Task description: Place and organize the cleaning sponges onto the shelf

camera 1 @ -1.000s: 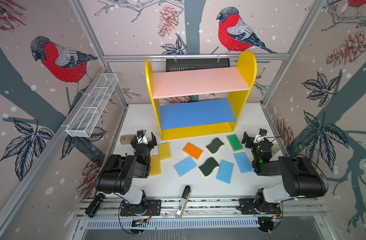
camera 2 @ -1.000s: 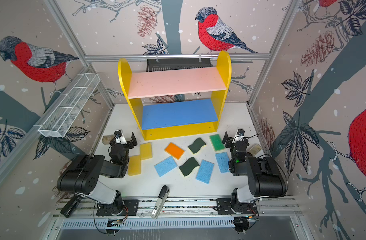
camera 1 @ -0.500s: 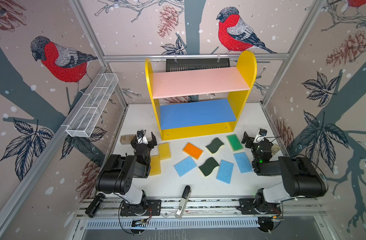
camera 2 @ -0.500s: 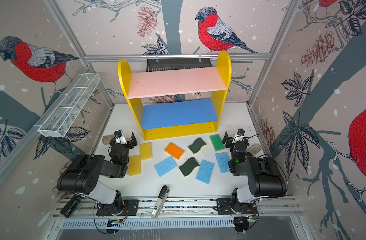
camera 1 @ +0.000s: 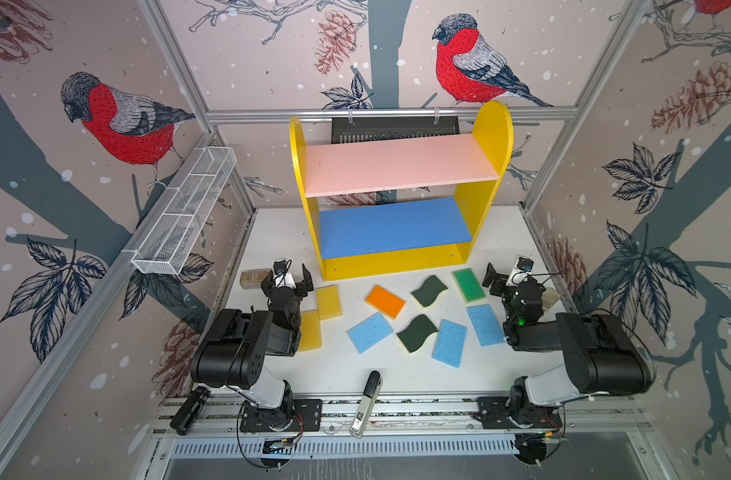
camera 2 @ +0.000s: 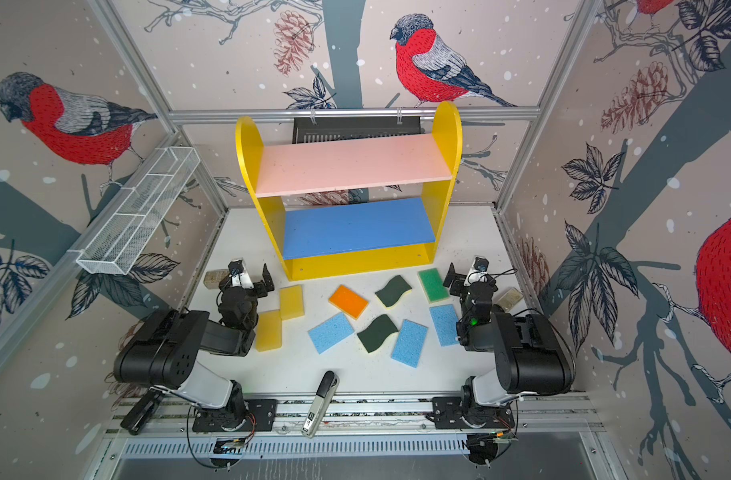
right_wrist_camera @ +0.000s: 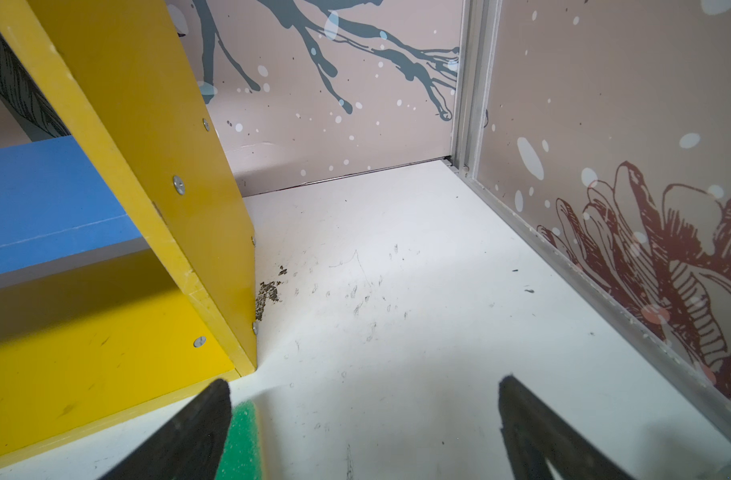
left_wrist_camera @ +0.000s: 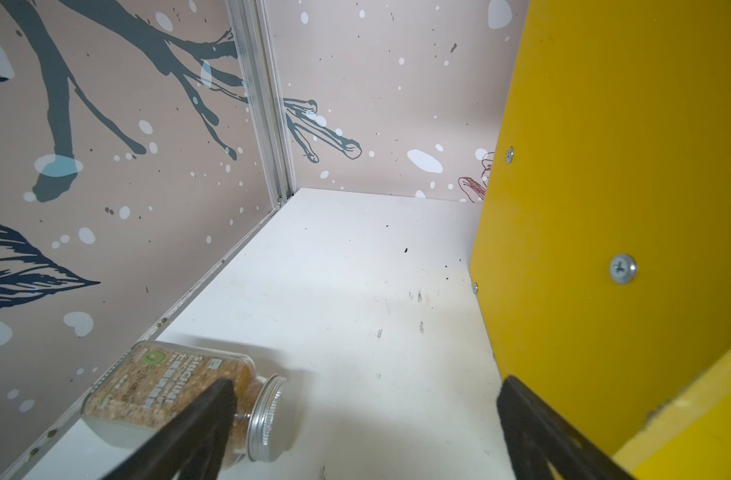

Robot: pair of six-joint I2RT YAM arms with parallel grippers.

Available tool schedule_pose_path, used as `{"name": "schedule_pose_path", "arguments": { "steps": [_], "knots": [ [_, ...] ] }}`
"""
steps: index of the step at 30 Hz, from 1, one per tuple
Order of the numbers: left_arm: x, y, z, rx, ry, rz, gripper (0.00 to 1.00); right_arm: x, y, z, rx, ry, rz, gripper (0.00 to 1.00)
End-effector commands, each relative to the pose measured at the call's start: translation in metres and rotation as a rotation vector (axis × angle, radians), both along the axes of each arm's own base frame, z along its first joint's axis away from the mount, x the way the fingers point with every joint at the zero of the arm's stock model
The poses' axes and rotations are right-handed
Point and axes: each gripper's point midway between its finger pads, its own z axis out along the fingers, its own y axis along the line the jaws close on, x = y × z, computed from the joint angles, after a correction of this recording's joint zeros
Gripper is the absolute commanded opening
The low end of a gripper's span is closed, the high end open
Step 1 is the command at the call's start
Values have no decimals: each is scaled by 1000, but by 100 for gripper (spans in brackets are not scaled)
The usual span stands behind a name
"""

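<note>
Several cleaning sponges lie on the white table in front of the shelf (camera 1: 397, 166), whose pink and blue boards are bare. Two yellow blocks (camera 1: 328, 301) sit beside my left gripper (camera 1: 287, 279), which is open and empty. An orange-topped sponge (camera 1: 384, 301), two dark green wavy ones (camera 1: 429, 290) and three light blue ones (camera 1: 370, 332) lie in the middle. A green-topped sponge (camera 1: 467, 284) is next to my right gripper (camera 1: 511, 276), also open and empty. In the right wrist view that green sponge (right_wrist_camera: 243, 436) shows just beside one finger, outside the jaws.
A brownish bottle (left_wrist_camera: 168, 382) lies on its side by the left wall, behind a left finger. A small jar (camera 1: 548, 297) sits by the right wall. A white wire basket (camera 1: 185, 216) hangs on the left wall. A black-and-white tool (camera 1: 368, 399) lies at the table's front edge.
</note>
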Motion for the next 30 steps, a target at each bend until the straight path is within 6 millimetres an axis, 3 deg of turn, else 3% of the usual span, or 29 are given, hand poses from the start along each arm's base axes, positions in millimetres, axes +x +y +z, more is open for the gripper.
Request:
{"name": "schedule_pose_path", "arguments": {
  "steps": [1, 17, 30],
  "knots": [
    [1, 0, 5, 12, -18, 0, 98, 2, 0, 8, -8, -31, 3, 100],
    [-1, 2, 6, 12, -23, 13, 98, 3, -2, 9, -4, -26, -16, 100],
    [-14, 20, 35, -8, -52, 155, 98, -3, -17, 27, 10, -25, -131, 100]
  ]
}}
